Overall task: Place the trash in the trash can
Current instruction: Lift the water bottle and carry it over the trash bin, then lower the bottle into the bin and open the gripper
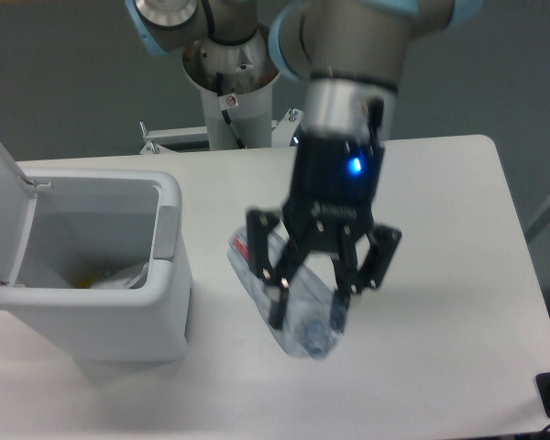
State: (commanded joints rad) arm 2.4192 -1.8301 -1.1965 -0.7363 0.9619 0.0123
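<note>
arm [348, 55]: grey joints w/ light-blue caps, silver wrist ring, black gripper [308, 307] body w/ lit blue LED, black linkage fingers; white base column, black cable, upper left

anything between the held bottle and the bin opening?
Nothing: the fixed camera shows only bare white table between the bottle, held in the gripper, and the open trash can.

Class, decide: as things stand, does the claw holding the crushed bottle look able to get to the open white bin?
Probably yes. The claw, shut on the crushed clear plastic bottle, is lifted off the table; the white rectangular plastic bin stands beside it, lid open, nothing between them.
</note>
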